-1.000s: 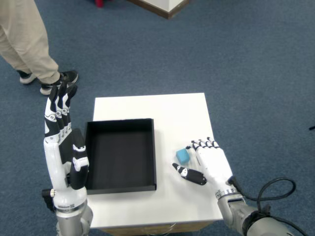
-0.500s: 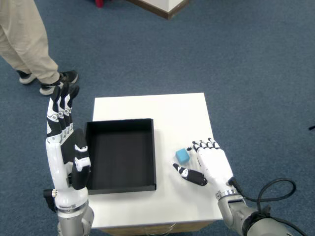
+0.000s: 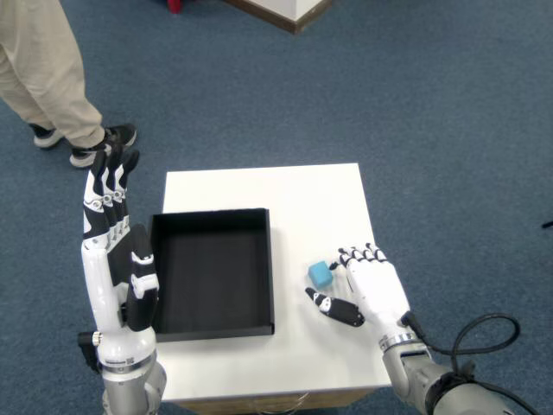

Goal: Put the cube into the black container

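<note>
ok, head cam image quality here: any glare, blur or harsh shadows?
Head view: sharp throughout, no motion blur; even, soft lighting; white table bright but not blown out; black container interior dark, little detail; cube and right hand cast faint shadows.

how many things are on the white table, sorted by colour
Blue: 1, the cube
Black: 1, the container
Total: 2 on the table
</note>
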